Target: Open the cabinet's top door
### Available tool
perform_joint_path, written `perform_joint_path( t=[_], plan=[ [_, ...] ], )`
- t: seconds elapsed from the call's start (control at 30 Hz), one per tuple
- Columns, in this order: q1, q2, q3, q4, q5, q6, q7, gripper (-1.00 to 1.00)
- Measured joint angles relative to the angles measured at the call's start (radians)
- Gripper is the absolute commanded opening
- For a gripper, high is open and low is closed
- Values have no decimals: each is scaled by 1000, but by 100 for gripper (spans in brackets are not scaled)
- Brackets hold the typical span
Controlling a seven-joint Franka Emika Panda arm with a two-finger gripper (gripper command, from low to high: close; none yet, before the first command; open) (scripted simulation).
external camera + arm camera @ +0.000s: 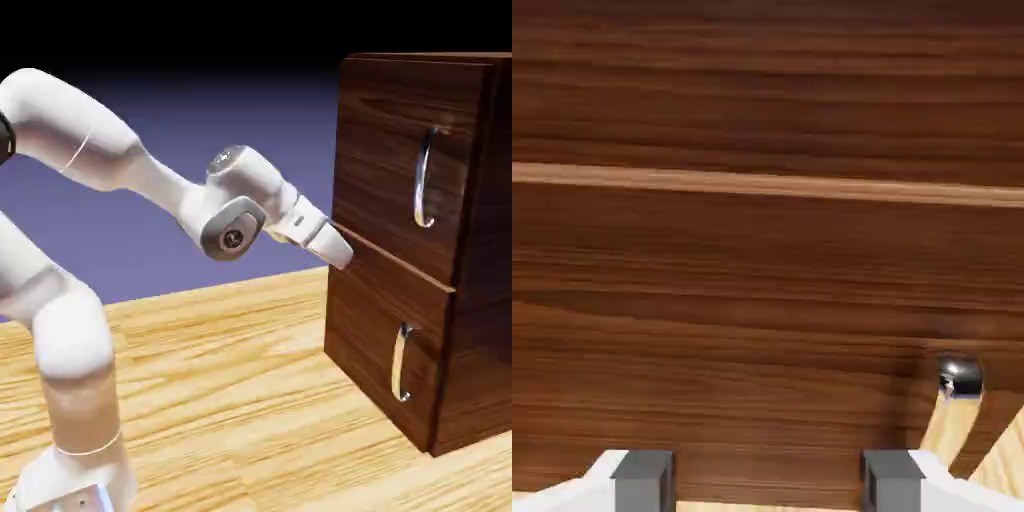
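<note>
With the fingers point(343, 255) spread apart and empty by the cabinet point(380, 330) front, the top door point(385, 150) — stiff wood, likely hinged — sits above them, best taken by its smooth, probably slippery silver handle point(425, 178), up and beyond.

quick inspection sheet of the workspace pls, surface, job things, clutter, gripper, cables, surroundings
surface: light wood-grain table, bare where visible
job's things: cabinet upright at the exterior view's right; top door looks shut, its silver handle untouched; lower panel shut too
clutter: nothing seen
grippers: gripper open, empty, tips close to the seam between the two panels, away from the handle; contact cannot be told
cables: nothing seen
surroundings: plain blue-violet backdrop
</note>
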Motion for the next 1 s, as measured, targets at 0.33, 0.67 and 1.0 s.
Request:
perform_joint_path(
  t=[0.33,0.67,1.0],
  plan=[
    [141,-49,-157,83,-435,-14,331,0],
    [283,-99,-313,165,-870,-27,662,0],
    [424,-148,-470,248,-1305,-41,994,0]
  ],
)
